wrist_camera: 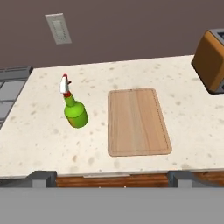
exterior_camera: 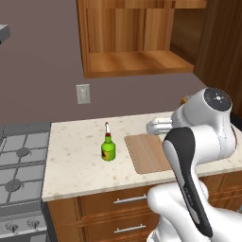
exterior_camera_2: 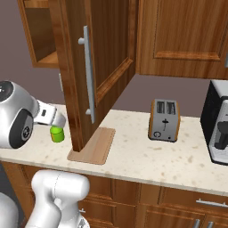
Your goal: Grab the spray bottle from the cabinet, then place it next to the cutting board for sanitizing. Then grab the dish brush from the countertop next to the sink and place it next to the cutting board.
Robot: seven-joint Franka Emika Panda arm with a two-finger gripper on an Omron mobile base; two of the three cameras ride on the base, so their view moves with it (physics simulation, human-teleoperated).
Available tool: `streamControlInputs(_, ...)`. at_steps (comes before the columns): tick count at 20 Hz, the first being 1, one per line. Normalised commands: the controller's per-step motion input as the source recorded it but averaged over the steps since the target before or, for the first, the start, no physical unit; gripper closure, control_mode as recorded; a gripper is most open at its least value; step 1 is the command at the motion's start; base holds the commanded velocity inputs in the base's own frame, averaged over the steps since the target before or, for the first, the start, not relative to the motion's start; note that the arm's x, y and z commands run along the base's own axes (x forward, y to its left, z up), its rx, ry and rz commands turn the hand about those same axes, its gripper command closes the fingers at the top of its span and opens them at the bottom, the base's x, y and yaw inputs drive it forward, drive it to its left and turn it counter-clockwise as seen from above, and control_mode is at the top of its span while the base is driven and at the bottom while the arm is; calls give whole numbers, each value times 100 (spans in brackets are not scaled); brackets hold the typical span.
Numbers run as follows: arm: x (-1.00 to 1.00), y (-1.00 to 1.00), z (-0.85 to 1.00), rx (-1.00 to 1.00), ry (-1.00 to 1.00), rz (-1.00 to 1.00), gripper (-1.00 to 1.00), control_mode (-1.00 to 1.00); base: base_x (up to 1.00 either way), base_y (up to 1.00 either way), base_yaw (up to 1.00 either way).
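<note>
The green spray bottle (exterior_camera: 108,149) stands upright on the beige countertop (exterior_camera: 75,165), a short gap to the left of the wooden cutting board (exterior_camera: 149,154). In the hand view the bottle (wrist_camera: 75,112) is left of the board (wrist_camera: 136,121). My gripper (wrist_camera: 113,178) hangs above the counter's front edge, looking down at both, open wide with nothing between its fingertips (wrist_camera: 42,177). The open wall cabinet (exterior_camera: 134,59) hangs above. In the right base view my hand half hides the bottle (exterior_camera_2: 57,135). The dish brush and the sink are out of view.
The cabinet's open door (exterior_camera_2: 95,67) reaches down close to the board (exterior_camera_2: 94,147). A toaster (exterior_camera_2: 164,120) and a dark coffee machine (exterior_camera_2: 219,129) stand on the counter to the right. A stove (exterior_camera: 21,160) adjoins the counter's left end. A wall outlet (exterior_camera: 83,93) sits behind the bottle.
</note>
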Motion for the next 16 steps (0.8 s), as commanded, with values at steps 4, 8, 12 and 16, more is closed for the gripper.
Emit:
streamControlInputs(4, -19, -3, 0, 0, 0, 0, -100, -100, 0, 0, 0)
streamControlInputs(8, -6, -2, 0, 0, 0, 0, -100, 100, -29, 0, 0)
streamControlInputs(12, 0, 0, 0, 0, 0, 0, -100, 100, -56, 0, 0)
streamControlInputs(16, 0, 0, 0, 0, 0, 0, -100, 100, -69, 0, 0)
